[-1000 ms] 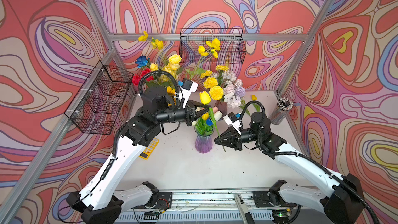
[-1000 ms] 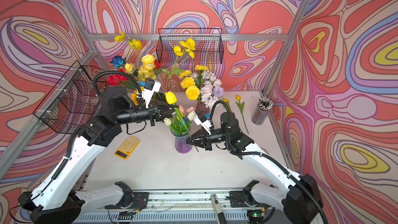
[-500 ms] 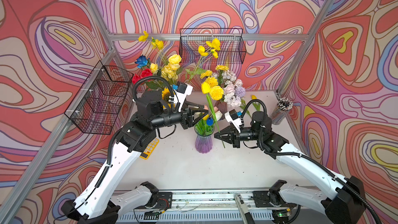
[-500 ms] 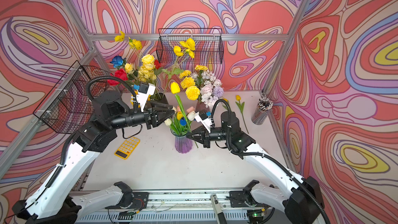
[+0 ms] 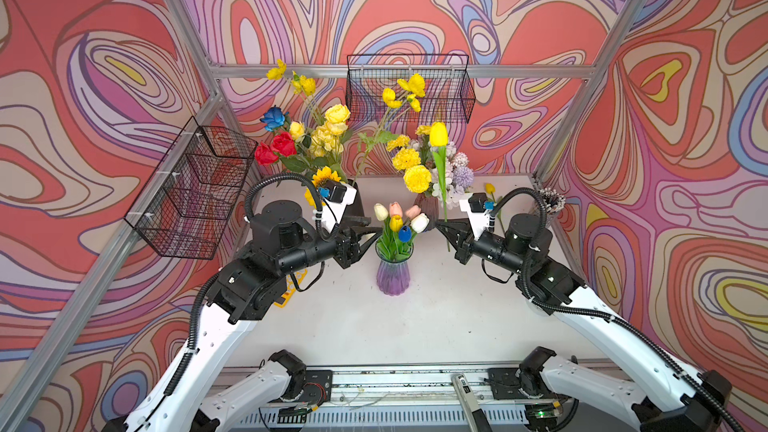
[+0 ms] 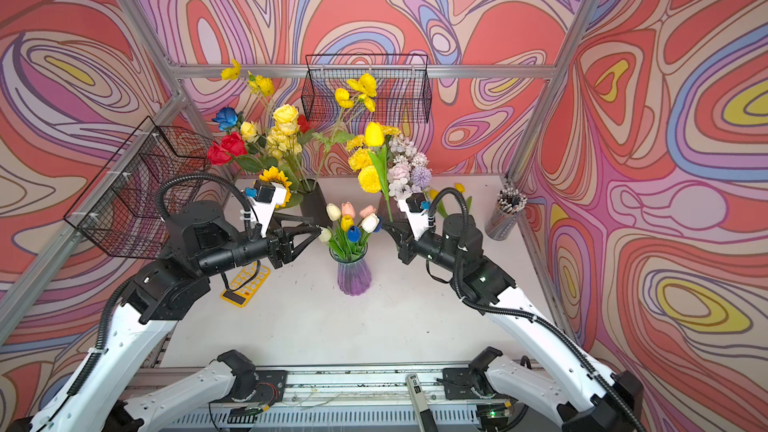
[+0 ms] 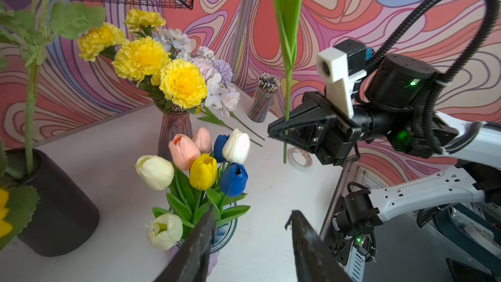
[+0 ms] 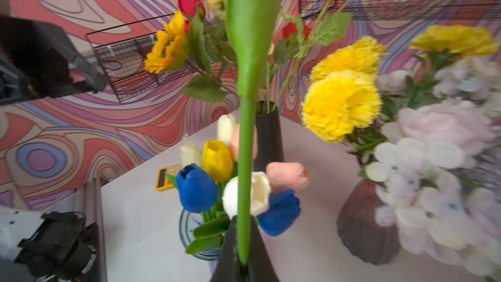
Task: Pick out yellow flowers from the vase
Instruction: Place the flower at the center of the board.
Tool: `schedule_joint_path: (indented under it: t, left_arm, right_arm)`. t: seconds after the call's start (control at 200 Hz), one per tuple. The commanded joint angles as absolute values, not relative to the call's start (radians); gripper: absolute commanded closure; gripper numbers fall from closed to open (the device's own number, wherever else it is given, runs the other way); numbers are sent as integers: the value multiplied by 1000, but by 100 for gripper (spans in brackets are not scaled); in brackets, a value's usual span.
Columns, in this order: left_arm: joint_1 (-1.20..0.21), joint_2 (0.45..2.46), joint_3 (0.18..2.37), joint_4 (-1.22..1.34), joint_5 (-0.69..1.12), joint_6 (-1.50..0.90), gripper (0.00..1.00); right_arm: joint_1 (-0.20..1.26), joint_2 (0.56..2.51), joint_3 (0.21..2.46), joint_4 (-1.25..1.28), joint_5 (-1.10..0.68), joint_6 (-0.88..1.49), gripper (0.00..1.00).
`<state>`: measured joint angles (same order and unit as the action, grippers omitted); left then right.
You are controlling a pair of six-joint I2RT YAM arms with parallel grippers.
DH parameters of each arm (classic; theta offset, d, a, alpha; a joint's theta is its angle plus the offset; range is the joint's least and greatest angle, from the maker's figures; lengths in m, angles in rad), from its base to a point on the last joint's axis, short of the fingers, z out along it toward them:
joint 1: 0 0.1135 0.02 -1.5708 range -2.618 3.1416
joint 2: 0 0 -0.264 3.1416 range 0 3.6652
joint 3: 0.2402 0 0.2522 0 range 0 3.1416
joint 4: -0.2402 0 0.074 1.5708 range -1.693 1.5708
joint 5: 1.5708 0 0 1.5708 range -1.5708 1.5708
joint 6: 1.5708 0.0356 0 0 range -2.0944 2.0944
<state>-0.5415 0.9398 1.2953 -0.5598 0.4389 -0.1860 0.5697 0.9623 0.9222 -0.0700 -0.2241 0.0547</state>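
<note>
Left wrist view: right gripper clamped on stem of yellow tulip, upright, right of centre, clear of purple vase. Left gripper fingers apart, bottom centre, by vase. Step: carrying bloom off. Next, likely: set down, then pinch second yellow tulip low on stem.

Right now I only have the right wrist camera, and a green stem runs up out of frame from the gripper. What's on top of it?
Observer: A yellow tulip. Both top views show its bloom high above the right gripper, which is shut on the stem.
Operator: Is the stem's bottom end out of the vase?
Observer: Yes. In the left wrist view the end hangs below the gripper, off to one side of the purple vase.
Operator: And the left gripper?
Observer: The left gripper is open beside the vase, its jaws apart with nothing between them.
</note>
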Motion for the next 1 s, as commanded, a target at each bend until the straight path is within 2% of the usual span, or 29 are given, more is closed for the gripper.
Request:
schedule_joint_path:
  t: [0.0, 0.21, 0.401, 0.526, 0.656, 0.992]
  left_arm:
    - [-537, 940, 1281, -635, 395, -126, 52]
    - [-538, 959, 1276, -713, 326, -55, 50]
    - [-538, 950, 1281, -748, 289, -35, 49]
    - [-539, 929, 1276, -758, 269, -35, 49]
    - [-538, 897, 1267, -770, 247, -41, 49]
    - [-538, 823, 1223, -790, 217, -55, 47]
  right_arm:
    - [572, 909, 922, -87, 130, 13, 100]
    - [571, 896, 895, -138, 431, 28, 100]
    - [550, 965, 907, -210, 565, 50, 100]
    - [459, 1000, 896, -226, 495, 115, 100]
    - [338, 1029, 865, -220, 344, 177, 100]
    - [194, 1210, 851, -203, 113, 152, 100]
